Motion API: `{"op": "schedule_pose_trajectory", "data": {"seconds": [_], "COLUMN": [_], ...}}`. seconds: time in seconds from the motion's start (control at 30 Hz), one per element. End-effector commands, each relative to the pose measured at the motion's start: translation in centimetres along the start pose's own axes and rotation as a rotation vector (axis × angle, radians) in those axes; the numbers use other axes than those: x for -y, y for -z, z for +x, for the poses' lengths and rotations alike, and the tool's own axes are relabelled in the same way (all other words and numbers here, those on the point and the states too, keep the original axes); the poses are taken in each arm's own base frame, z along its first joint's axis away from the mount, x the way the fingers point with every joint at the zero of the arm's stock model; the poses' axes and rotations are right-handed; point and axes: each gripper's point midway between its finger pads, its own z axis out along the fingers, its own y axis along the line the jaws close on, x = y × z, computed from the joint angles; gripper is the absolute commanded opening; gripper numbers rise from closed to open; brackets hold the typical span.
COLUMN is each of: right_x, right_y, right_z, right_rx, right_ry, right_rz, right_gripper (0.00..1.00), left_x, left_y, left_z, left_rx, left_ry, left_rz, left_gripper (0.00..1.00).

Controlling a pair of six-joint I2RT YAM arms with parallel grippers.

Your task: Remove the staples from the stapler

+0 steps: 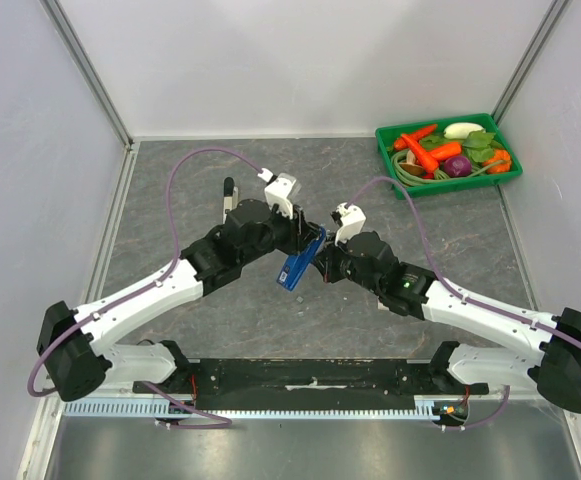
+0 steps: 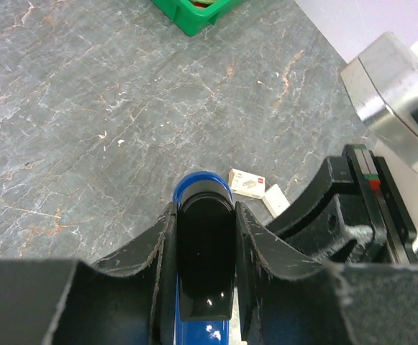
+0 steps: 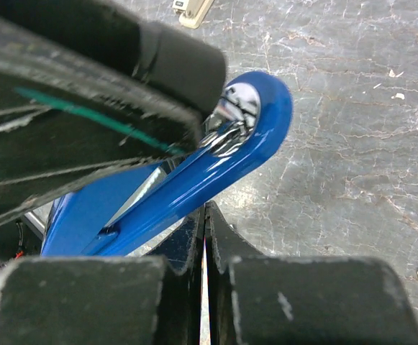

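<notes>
A blue stapler (image 1: 298, 265) with a black top hangs above the middle of the table, tilted. My left gripper (image 1: 305, 243) is shut on it. In the left wrist view the two fingers clamp the sides of the stapler (image 2: 203, 237) at the left gripper (image 2: 203, 208). My right gripper (image 1: 322, 262) is beside the stapler's lower arm. In the right wrist view the right gripper (image 3: 206, 208) is shut, its tips just under the blue arm of the stapler (image 3: 216, 169), with nothing visibly between them. The staples are hidden.
A green tray (image 1: 385, 150) of toy vegetables stands at the back right. A small staple box (image 2: 247, 184) and a white piece (image 2: 275, 199) lie on the table below the stapler. A long whitish object with a black end lies at the back left.
</notes>
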Motion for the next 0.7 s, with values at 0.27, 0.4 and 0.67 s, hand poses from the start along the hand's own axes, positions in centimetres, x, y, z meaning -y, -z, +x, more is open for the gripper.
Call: {"op": "schedule_pose_trajectory", "data": {"seconds": [0.27,0.4,0.67], "right_x": [-3.4,-0.5,2.9], "right_y": [1.7,1.6,3.3], "right_z": [-6.5,-4.2,-0.4], "right_rx": [0.202,0.132,0.068], "right_ry": [0.009,0.048,0.052], "right_rz": [-0.101,0.017,0.113], "right_gripper": [0.08,0.09,0.11], "left_x": [-3.8,-6.6,-13.3], "left_y": [-4.1,-6.0,-10.1], "left_z": [-0.6,-1.0,0.2], "left_rx": [0.029,0.0,-0.095], "left_ry": [-0.091,-0.159,-0.134], "left_rz": [-0.257,-0.399,-0.526], "left_gripper": [0.02,0.02,0.02]}}
